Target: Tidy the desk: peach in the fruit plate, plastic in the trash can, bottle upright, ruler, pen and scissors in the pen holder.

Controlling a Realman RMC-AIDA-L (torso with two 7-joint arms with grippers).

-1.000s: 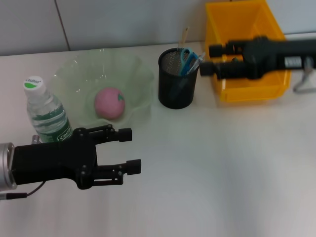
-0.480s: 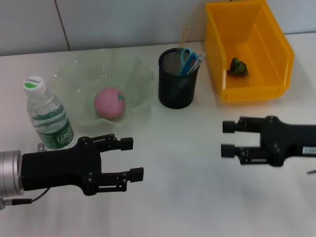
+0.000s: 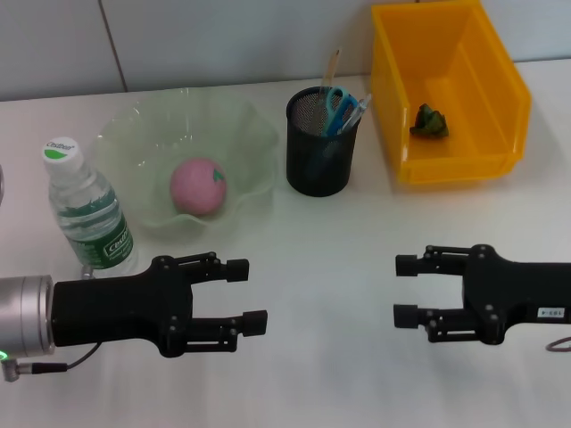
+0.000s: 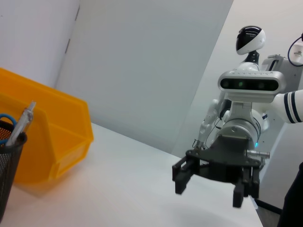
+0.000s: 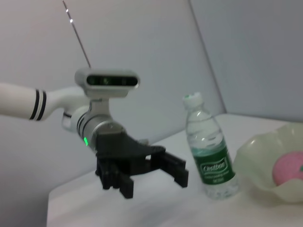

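The bottle (image 3: 87, 209) stands upright just behind the left gripper (image 3: 250, 294), whose jaws are spread and hold nothing above the counter (image 3: 321, 357). Beyond these jaws the peach (image 3: 199, 185) lies in the fruit plate (image 3: 245, 134). The pen holder (image 3: 319, 153) with scissors (image 3: 335, 101) stands farther back. The right gripper (image 3: 403, 290) has spread, empty jaws; behind it, plastic (image 3: 429, 119) lies in the trash can (image 3: 504, 89).

the bottle (image 3: 86, 214) stands upright at the left of the table (image 3: 330, 357), just beside the fruit plate (image 3: 250, 143), which holds the peach (image 3: 198, 185). right of the plate stands the pen holder (image 3: 319, 152), with scissors (image 3: 336, 100), a pen (image 3: 355, 111) and a ruler (image 3: 334, 62) in it. right of that sits the trash can (image 3: 482, 89), with a piece of plastic (image 3: 430, 121) inside.
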